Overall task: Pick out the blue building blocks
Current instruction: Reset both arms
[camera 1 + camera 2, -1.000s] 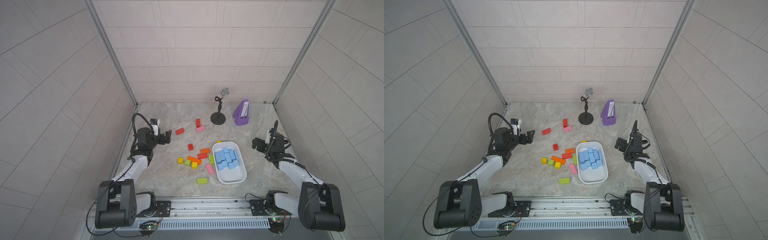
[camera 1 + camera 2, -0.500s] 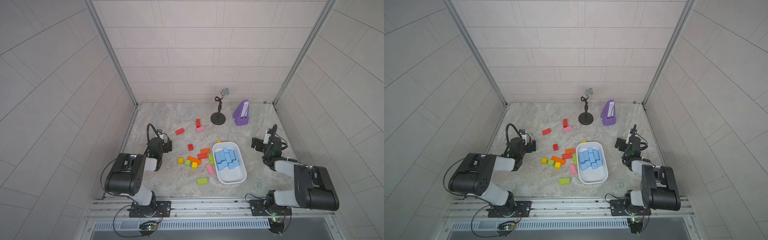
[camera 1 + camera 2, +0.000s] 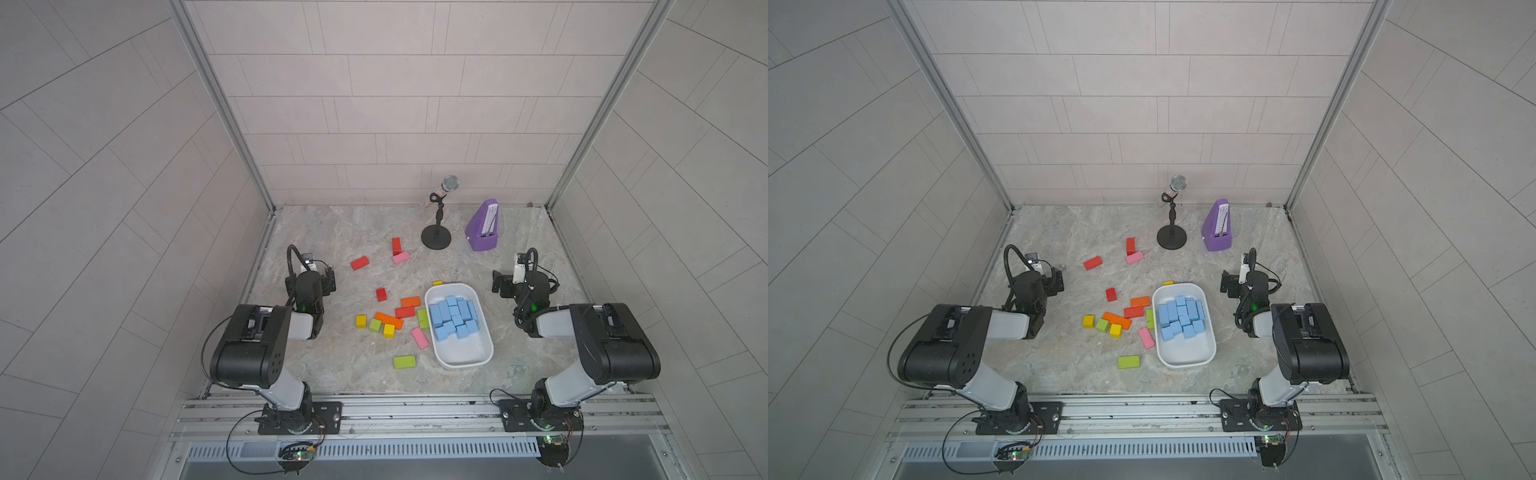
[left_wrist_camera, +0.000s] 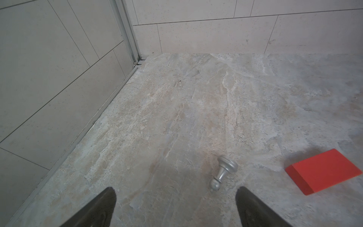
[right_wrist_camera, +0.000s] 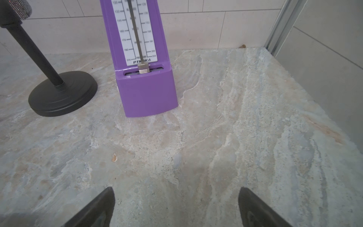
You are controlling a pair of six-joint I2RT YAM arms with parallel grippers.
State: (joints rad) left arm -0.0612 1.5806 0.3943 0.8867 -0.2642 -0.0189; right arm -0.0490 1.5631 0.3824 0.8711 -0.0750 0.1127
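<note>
1. Right of centre in both top views, the light sky-blue matte building blocks (image 3: 455,318) (image 3: 1181,318) lie heaped inside a white oval plastic tub (image 3: 463,352).
2. Left pincer (image 4: 174,194): jaws spread wide, holding nothing.
3. Right pincer (image 5: 175,193): likewise wide apart, empty.

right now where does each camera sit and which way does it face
Top views: high over the front rail, looking down at the blue building blocks in the white tray; both arms show.
Left wrist: low, facing the back left corner; open left gripper, red block.
Right wrist: low, facing the back right corner; open right gripper, metronome.
Shared: metronome, right wrist and top views.
</note>
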